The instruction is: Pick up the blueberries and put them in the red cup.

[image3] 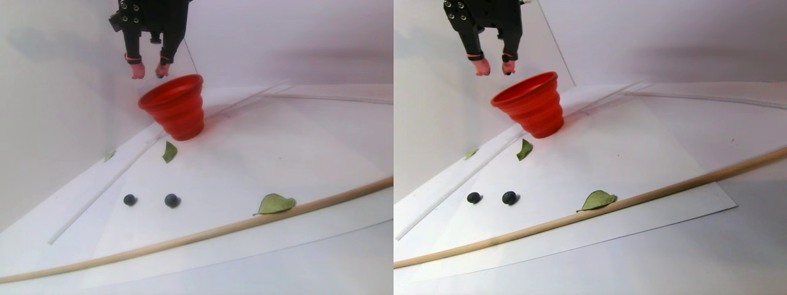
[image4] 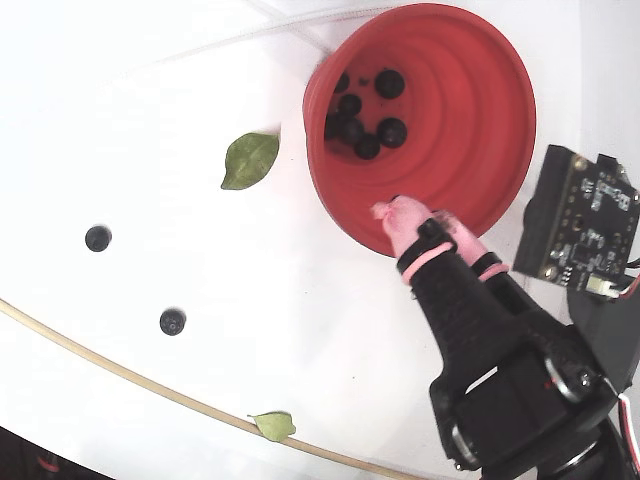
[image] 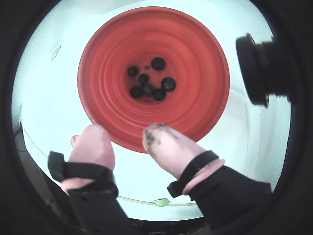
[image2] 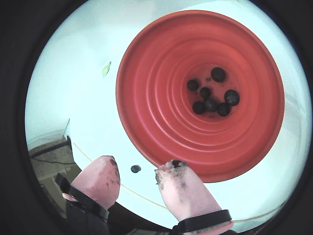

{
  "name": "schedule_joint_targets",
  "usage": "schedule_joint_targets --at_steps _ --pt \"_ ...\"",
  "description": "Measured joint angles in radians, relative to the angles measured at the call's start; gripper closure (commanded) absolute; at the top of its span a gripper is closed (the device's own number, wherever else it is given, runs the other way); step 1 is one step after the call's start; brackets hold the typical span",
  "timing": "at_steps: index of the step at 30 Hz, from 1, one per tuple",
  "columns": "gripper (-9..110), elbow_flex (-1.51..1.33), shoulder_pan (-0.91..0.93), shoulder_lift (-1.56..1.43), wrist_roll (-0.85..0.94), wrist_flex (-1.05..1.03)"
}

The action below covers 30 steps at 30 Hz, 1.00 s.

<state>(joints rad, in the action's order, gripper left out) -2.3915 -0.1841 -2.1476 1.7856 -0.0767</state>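
Item: my gripper (image2: 138,171), fingers parted and empty, hovering over the near rim of the red cup (image2: 146,112). Seven blueberries (image2: 211,95) are sitting in its bottom. Two loose blueberries (image4: 172,321) are lying on the white sheet, well apart from the cup, beyond the green leaf (image4: 249,159); I am judging those my next targets.

The red cup (image2: 146,103) looks like soft matt plastic, its inside stepped in smooth rings; the blueberries (image2: 211,95) in it are dull, dark-skinned; the gripper (image: 124,139) has pink rubbery fingertips (image: 164,144), smudged dark, on black matt plastic; the white sheet (image3: 258,160) looks like smooth paper; the rod (image3: 203,233) looks like bare wood.
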Motion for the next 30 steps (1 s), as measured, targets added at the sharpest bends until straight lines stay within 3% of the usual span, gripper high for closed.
schedule_joint_targets --at_steps 20,30 --pt "87 -0.209 -0.144 -0.112 0.08 -0.055" --pt "87 -0.325 -0.178 -0.112 0.121 0.017"
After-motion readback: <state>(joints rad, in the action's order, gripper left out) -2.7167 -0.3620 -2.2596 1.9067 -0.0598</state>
